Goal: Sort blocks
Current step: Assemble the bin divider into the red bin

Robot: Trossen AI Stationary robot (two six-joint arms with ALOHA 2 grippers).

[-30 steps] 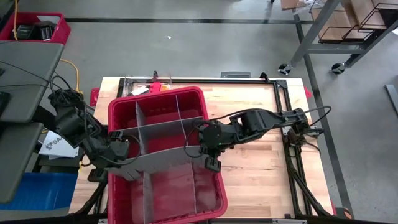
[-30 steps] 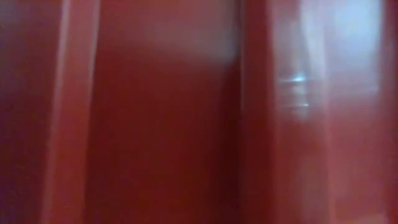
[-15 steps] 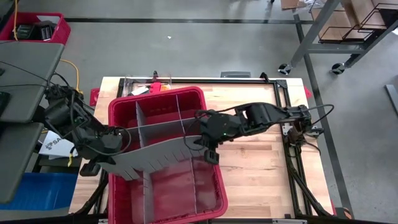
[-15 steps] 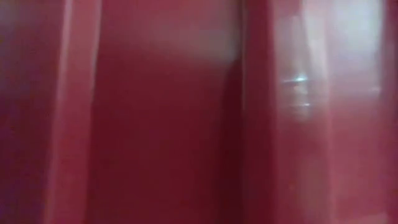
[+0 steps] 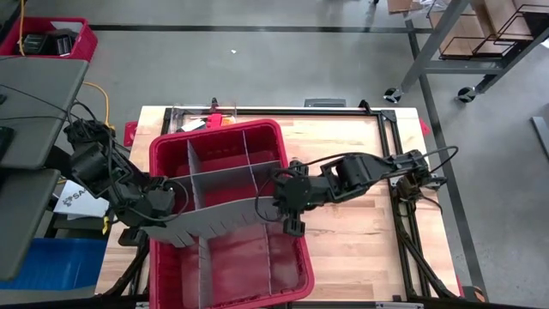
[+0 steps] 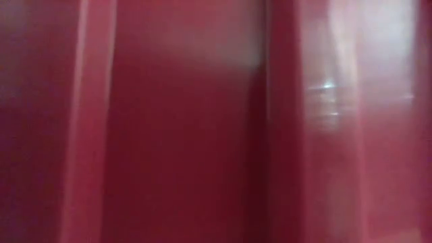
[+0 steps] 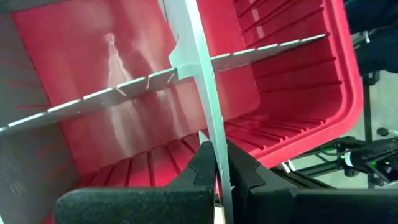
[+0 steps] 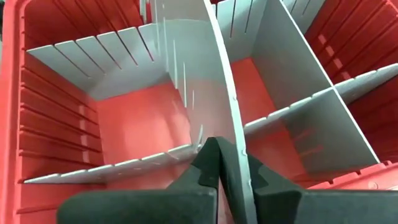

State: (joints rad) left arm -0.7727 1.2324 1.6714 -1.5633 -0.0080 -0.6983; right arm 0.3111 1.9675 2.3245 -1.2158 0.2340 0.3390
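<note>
A long grey slotted divider sheet (image 5: 214,221) spans the red bin (image 5: 296,249) from its left wall to its right. My left gripper (image 5: 165,215) is shut on the sheet's left end and my right gripper (image 5: 281,206) on its right end. The sheet bows slightly along its length (image 8: 214,56). Other grey dividers (image 5: 232,176) stand fixed in the bin's far half. Small orange and red pieces (image 5: 221,118), perhaps blocks, lie behind the bin's far rim. My left gripper pinches the sheet's two faces between its fingers at the left end (image 7: 210,134), slanting down from the table's left. The sheet stands on edge and runs away over the bin; I cannot tell whether its lower edge touches the dividers below. My right gripper pinches the sheet's two faces at the right end (image 8: 233,124), slanting down from the table's right. The sheet stands on edge between the fingers (image 8: 208,165) and curves away across the bin.
The bin's red wall (image 6: 202,135) fills the low view. Bare wooden table (image 5: 360,232) lies to the bin's right. A dark frame (image 5: 386,129) runs along the table's right and far edges.
Both grippers, with the sheet, swayed toward the table's far side, and more of the sheet's face showed. Then they came back close to where they were. Both stayed shut on the sheet.
</note>
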